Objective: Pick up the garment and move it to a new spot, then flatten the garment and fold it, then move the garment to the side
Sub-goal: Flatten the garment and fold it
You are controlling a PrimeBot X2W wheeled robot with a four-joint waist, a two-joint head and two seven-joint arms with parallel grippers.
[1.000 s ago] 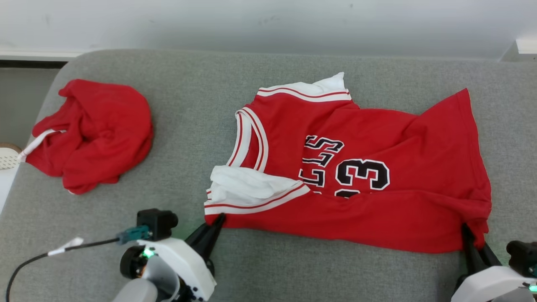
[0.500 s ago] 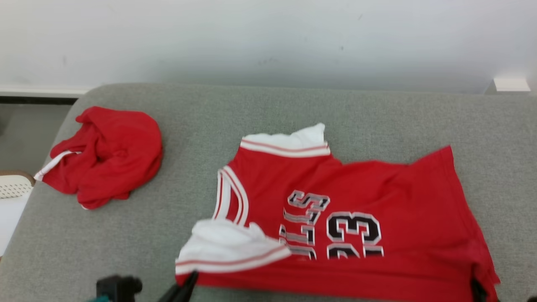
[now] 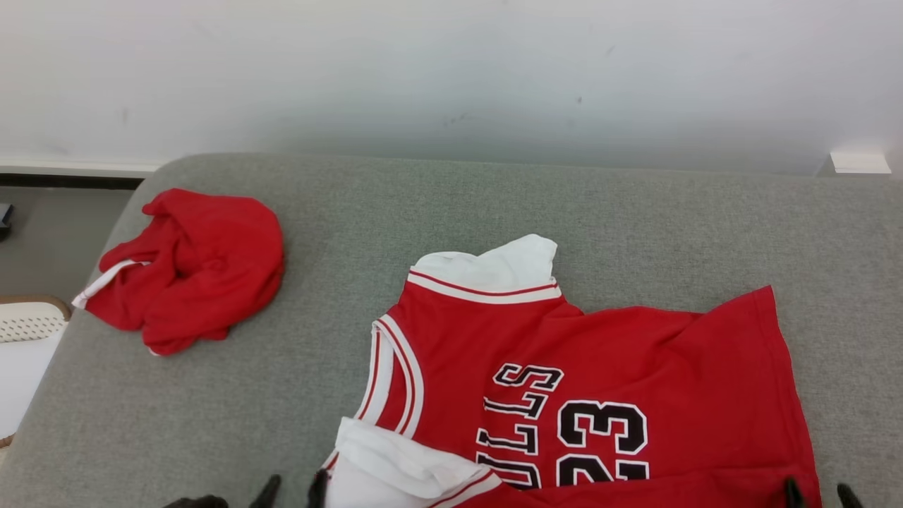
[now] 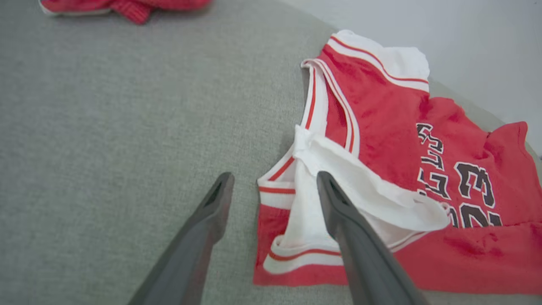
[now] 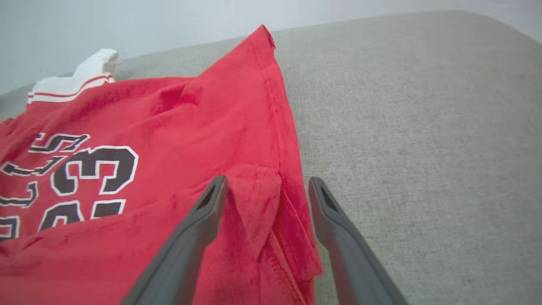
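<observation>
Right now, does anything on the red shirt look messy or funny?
Yes. The jersey is not flat: its near white sleeve is bunched and flipped over the red front, and the hem corner is folded over on itself. A second red garment lies crumpled in a heap at the far left of the grey cushion.

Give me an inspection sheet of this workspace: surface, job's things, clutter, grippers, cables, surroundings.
Surface: grey padded surface, fabric-covered, rounded far-left corner.
Job's things: red jersey lies spread out, number 23 up, near edge folded over, white-trimmed armhole bunched at its left end.
Clutter: crumpled red garment at far left, apart from the jersey.
Grippers: left gripper open, astride the jersey's white-trimmed corner; right gripper open over its folded hem corner; neither holds cloth.
Cables: nothing seen.
Surroundings: pale wall behind; white perforated object beside the surface's left edge.
</observation>
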